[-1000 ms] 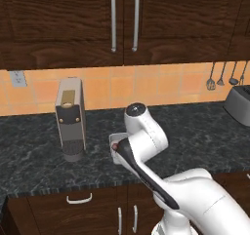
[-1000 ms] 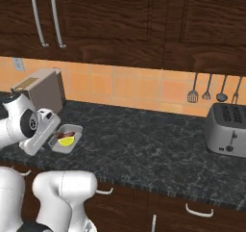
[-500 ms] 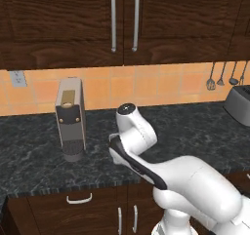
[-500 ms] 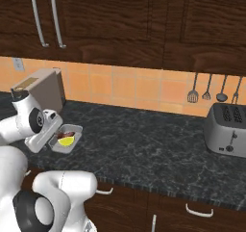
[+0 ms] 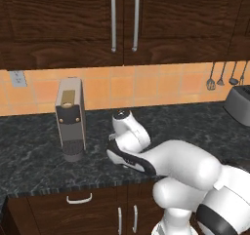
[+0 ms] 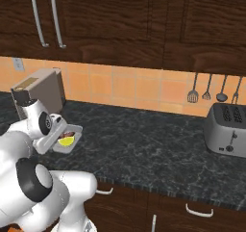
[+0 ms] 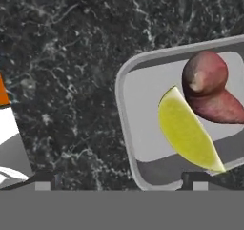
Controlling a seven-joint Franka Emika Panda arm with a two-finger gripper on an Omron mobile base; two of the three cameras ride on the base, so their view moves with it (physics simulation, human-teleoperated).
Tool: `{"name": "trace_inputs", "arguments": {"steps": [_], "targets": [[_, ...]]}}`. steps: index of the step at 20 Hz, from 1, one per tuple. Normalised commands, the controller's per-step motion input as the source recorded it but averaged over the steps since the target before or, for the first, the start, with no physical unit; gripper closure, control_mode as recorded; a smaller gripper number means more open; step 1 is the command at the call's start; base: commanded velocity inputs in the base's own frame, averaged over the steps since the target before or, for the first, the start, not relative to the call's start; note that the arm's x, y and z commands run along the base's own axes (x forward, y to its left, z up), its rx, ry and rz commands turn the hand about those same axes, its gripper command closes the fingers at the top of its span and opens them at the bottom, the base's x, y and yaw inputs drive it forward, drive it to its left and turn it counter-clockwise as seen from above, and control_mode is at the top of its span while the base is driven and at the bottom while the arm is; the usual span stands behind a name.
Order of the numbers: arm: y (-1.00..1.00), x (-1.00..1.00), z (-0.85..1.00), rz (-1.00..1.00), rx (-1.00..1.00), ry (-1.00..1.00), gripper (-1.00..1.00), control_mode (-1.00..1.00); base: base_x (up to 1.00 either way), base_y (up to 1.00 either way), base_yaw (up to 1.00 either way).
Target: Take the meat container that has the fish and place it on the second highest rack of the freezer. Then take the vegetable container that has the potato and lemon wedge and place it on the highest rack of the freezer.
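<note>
The claw stands open, holding nothing, above the vegetable container with the lemon wedge and potato, which sits on the dark desk right of the coffee machine. Judging from this, it is ungrasped; freezer placement remains.

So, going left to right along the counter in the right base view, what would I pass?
Coffee machine → grey tray holding the lemon wedge → bare dark counter → hanging utensils on the wall → toaster.
</note>
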Motion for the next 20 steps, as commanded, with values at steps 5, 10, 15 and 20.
{"name": "trace_inputs", "arguments": {"steps": [5, 10, 15, 20], "targets": [[0.01, 0.15, -0.51, 0.00, 0.00, 0.00, -1.00, -1.00, 0.00, 0.00, 0.00], [0.08, 0.20, -0.42, 0.00, 0.00, 0.00, -1.00, -1.00, 0.00, 0.00, 0.00], [0.03, 0.01, -0.30, 0.00, 0.00, 0.00, -1.00, -1.00, 0.00, 0.00, 0.00], [0.01, 0.00, -0.20, 0.00, 0.00, 0.00, -1.00, -1.00, 0.00, 0.00, 0.00]]}}
